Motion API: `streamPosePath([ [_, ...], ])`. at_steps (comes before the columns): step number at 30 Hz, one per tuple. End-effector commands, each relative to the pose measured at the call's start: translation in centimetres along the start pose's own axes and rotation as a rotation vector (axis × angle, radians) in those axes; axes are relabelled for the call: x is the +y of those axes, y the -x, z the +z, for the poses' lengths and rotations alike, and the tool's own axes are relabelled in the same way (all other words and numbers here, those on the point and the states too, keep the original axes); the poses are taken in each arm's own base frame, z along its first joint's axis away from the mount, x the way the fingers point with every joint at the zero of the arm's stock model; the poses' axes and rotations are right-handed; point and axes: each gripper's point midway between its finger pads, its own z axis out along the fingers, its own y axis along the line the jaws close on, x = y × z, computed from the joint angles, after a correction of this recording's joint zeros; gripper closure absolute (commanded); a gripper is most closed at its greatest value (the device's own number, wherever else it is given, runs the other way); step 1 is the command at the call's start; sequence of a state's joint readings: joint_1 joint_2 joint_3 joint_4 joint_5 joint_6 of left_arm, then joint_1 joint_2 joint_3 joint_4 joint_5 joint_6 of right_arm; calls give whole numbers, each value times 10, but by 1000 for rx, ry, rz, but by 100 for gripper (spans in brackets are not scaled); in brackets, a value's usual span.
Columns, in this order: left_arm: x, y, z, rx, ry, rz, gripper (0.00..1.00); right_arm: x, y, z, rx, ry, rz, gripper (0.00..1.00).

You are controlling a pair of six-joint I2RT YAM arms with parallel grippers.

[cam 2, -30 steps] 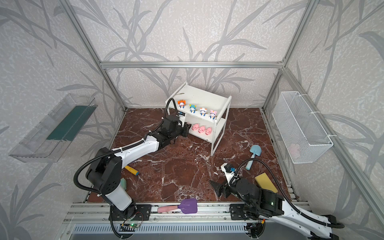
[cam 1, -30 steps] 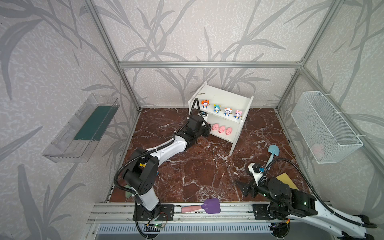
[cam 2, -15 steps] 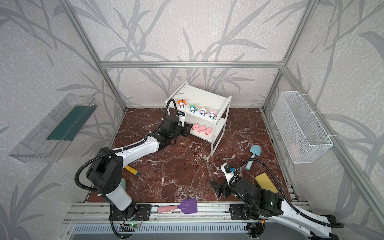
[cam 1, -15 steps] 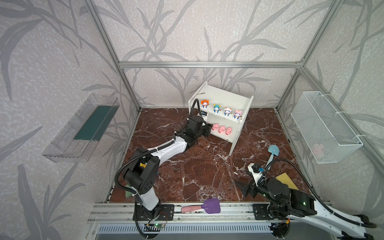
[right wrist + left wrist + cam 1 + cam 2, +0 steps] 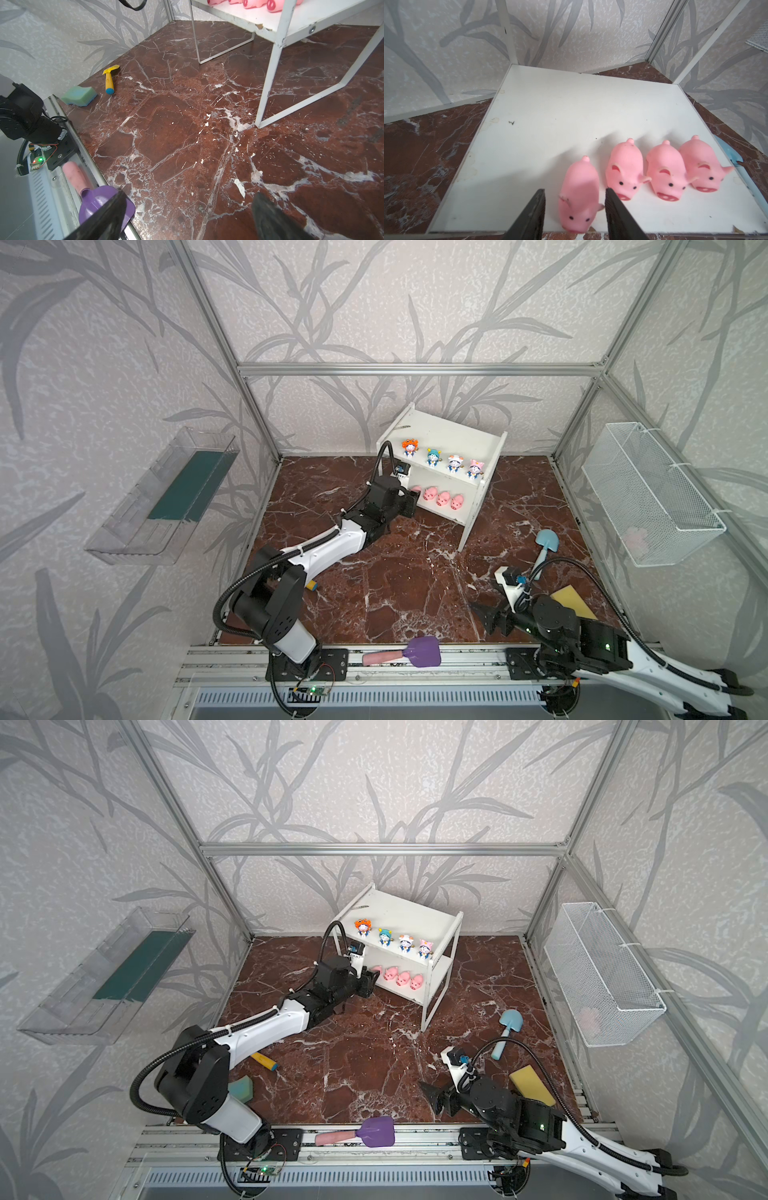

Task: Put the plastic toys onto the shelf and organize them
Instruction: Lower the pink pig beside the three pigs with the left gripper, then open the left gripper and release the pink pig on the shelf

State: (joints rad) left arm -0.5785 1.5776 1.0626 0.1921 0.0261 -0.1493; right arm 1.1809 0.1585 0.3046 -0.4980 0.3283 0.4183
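Since a second ago the left tool (image 5: 575, 190) has loosened and its arm has drawn back a little from the shelf (image 5: 449, 435). Its jaws now stand apart around the end pig (image 5: 579, 182). A clear gap shows on one side. On the other, the pig's ear sits close to the finger; whether they touch I cannot tell. That pig stands on its own feet at the front edge of the lower board (image 5: 550, 108), snout toward the tool. Just beside it, three more pigs (image 5: 666, 172) line up shoulder to shoulder on the same board, facing the same way.

In both top views four figurines stand in a row on the upper board, with an orange hat (image 5: 409, 447), a teal hat (image 5: 433, 456), a white hat (image 5: 455, 462) and a pink hat (image 5: 475, 467).

Well apart from the shelf, the right tool (image 5: 190, 194) hangs low over the counter (image 5: 187, 124), jaws wide apart with nothing between them. A purple spatula (image 5: 99, 203) lies just beside one finger.
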Motion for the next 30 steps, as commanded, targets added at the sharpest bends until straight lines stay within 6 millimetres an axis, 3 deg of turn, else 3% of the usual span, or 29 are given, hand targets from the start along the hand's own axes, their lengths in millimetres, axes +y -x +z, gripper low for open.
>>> streamPosePath([
  [1, 2, 11, -13, -41, 4, 11, 51, 3, -1, 2, 1, 14, 6, 6],
  [7, 2, 7, -15, -30, 5, 10, 55, 4, -2, 2, 3, 19, 10, 6],
  [11, 6, 4, -19, -31, 21, 8, 64, 3, -2, 2, 3, 19, 11, 6],
  [19, 7, -3, -19, -17, 22, 10, 67, 5, -1, 3, -1, 24, 11, 6],
  [30, 6, -5, -4, 2, 20, 16, 69, 2, -2, 2, 1, 14, 9, 6],
])
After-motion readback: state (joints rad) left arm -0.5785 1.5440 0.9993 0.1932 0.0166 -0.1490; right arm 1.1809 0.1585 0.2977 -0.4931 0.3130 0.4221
